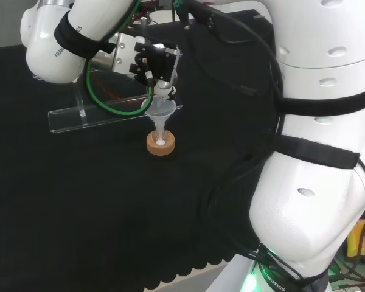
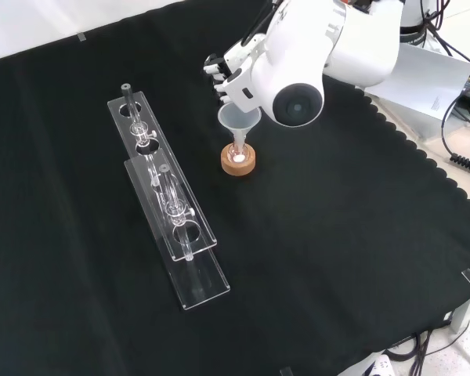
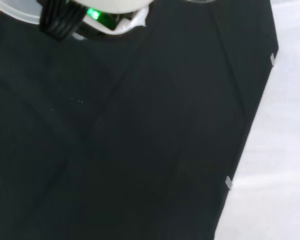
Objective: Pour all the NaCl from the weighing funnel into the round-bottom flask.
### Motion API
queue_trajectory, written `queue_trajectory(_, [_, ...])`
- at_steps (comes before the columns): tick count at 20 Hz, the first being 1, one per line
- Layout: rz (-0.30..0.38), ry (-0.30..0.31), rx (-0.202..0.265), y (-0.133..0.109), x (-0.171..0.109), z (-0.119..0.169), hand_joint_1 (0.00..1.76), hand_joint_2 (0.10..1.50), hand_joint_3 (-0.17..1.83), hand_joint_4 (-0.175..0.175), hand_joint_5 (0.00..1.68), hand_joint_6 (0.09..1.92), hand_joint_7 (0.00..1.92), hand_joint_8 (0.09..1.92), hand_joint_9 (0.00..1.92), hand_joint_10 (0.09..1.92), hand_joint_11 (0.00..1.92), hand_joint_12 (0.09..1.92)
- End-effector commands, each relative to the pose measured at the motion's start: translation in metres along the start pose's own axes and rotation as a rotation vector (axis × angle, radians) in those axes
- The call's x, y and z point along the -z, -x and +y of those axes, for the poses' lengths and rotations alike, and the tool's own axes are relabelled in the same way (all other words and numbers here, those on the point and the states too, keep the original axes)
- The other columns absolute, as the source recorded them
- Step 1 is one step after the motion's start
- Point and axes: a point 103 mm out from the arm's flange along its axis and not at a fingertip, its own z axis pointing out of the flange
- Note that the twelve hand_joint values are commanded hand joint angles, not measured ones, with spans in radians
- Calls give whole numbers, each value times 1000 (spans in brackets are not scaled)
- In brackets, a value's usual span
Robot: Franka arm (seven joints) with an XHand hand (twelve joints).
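A round-bottom flask (image 1: 160,141) stands in a cork ring (image 1: 160,145) on the black cloth, with a little white powder at its bottom. A clear cone funnel (image 1: 160,110) sits in its neck; the front view shows the same funnel (image 2: 236,122) above the cork ring (image 2: 239,161). Just above the funnel's rim is the hand (image 1: 153,60), fingers curled on a small clear weighing funnel (image 1: 170,91) that tips down into the cone. In the front view the hand (image 2: 223,75) is partly hidden behind the arm's white link. What the weighing funnel holds cannot be made out.
Two long clear acrylic racks (image 2: 163,192) with glass pieces lie left of the flask in the front view; one rack (image 1: 97,117) lies behind it in the head view. The cloth's scalloped edge (image 2: 423,168) runs at the front view's right. The wrist view shows cloth (image 3: 115,150) and pale floor.
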Motion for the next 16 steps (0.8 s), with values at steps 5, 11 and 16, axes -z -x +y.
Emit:
queue_trajectory(5, [-40, -34, -47, 0, 3, -5, 1108, 707, 703, 85, 1114, 966, 892, 728, 1104, 389, 928, 975])
queue_trajectory(11, [-77, -39, -84, 4, 2, -6, 1108, 707, 703, 82, 1115, 966, 888, 726, 1104, 388, 932, 973])
queue_trajectory(16, [-76, -33, -87, 4, 3, -7, 1109, 708, 702, 81, 1115, 966, 887, 726, 1104, 387, 935, 971])
